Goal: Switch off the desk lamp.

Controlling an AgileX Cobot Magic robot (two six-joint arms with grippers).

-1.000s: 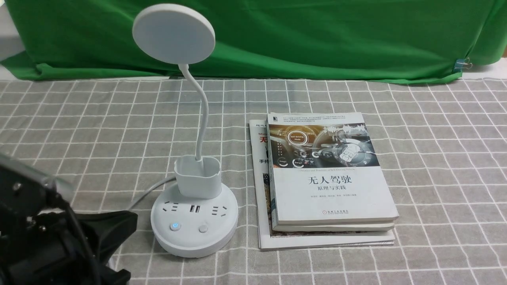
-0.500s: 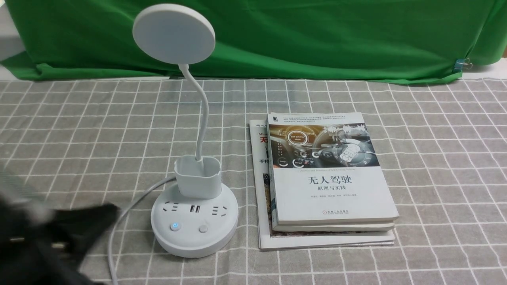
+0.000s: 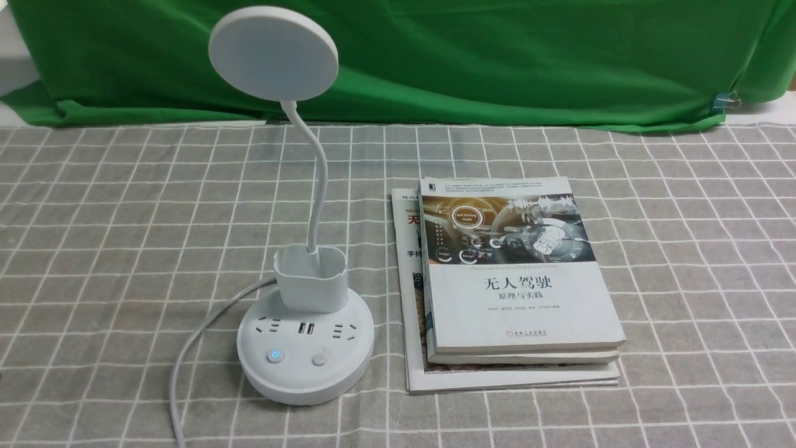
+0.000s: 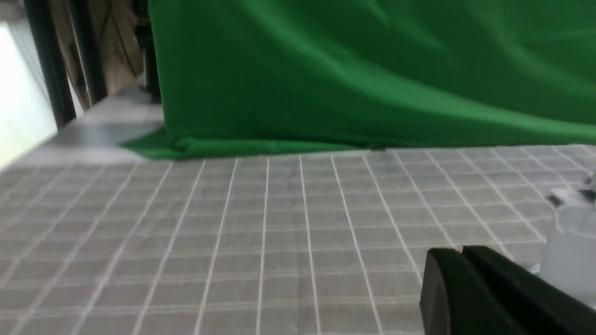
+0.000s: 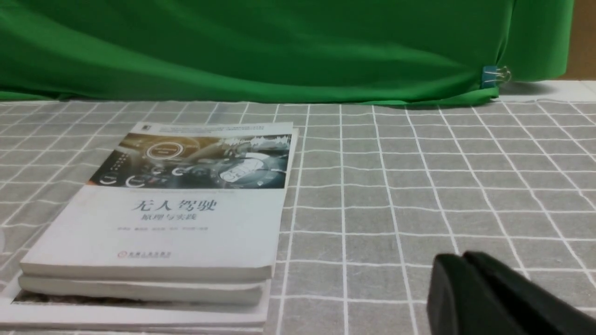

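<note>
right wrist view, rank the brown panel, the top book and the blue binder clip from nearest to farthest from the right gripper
1. top book, on the near part of the table
2. blue binder clip, at the far edge, robot's right
3. brown panel, beyond the clip, robot's far right

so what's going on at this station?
The job is to turn off the desk lamp. Its disc head looks unlit, while the power button on its base glows blue. Neither gripper is handling the lamp: the front view shows no arm, and each wrist view shows only a dark bit of the left gripper and the right gripper. A stack of books lies to the lamp's right.
</note>
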